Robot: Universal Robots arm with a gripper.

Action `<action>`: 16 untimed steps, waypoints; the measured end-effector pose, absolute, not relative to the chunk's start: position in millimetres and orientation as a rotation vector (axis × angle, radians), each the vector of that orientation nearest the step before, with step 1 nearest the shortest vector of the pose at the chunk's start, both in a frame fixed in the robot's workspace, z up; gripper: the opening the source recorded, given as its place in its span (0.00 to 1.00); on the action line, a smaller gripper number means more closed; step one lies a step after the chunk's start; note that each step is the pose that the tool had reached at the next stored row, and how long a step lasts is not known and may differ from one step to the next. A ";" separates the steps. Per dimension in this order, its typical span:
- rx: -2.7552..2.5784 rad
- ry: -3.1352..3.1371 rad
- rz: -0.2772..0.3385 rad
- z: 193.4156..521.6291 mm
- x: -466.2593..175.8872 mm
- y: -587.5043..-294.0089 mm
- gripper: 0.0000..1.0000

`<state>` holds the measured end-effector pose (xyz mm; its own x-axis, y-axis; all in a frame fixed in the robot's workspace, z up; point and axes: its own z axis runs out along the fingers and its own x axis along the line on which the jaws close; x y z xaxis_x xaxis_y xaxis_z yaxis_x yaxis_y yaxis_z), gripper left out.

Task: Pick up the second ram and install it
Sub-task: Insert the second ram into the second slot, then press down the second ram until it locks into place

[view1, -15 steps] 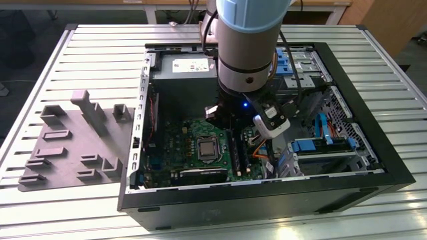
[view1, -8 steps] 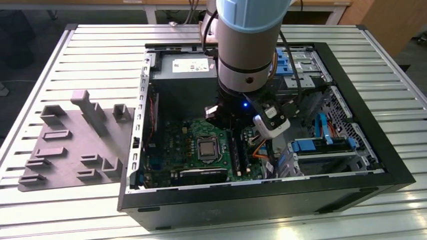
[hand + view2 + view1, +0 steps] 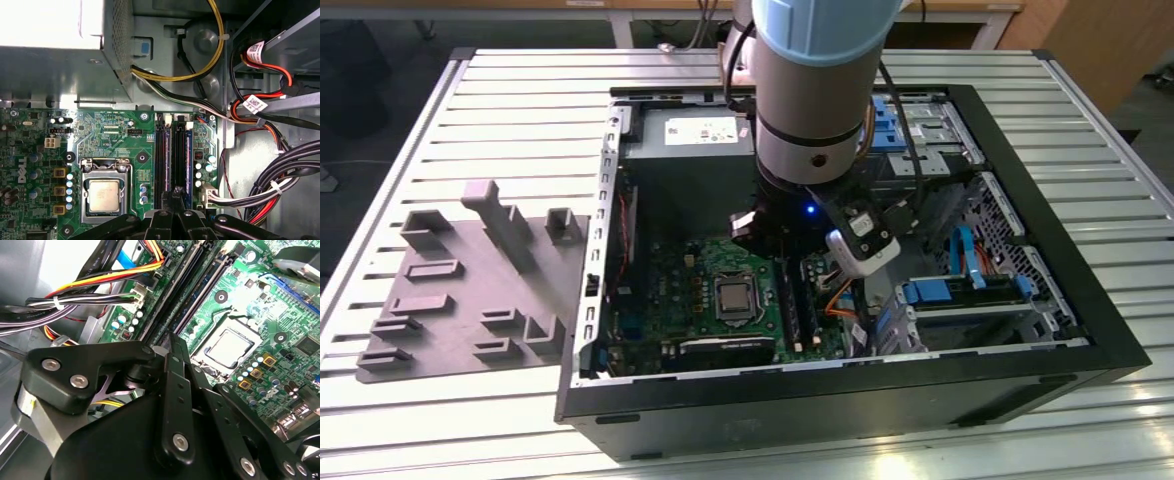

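The second ram (image 3: 186, 160), a long dark stick with a bluish edge, stands upright among the black memory slots (image 3: 161, 160) beside the processor socket (image 3: 104, 192) on the green motherboard (image 3: 107, 130). My gripper (image 3: 175, 192) hangs just above those slots. Its fingers (image 3: 175, 385) are pressed together, and I see nothing between them. In the exterior view the gripper (image 3: 777, 248) is low inside the open computer case (image 3: 1067, 350), over the motherboard's slots (image 3: 793, 300). Whether the fingertips touch the ram is hidden by the gripper body.
Bundles of black, yellow and red cables (image 3: 260, 125) run close beside the slots. The power supply box (image 3: 60, 45) sits at one end of the case and drive bays (image 3: 961, 290) at the exterior view's right. A grey fixture plate (image 3: 467, 290) lies outside the case at the exterior view's left.
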<state>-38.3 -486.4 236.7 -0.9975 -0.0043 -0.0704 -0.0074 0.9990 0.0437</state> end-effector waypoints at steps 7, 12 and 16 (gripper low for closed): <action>-0.009 3.070 0.068 236.7 -39.2 -486.4 0.11; -0.009 3.070 0.068 236.7 -39.2 -485.9 0.11; -0.009 3.070 0.069 236.6 -39.3 -483.8 0.11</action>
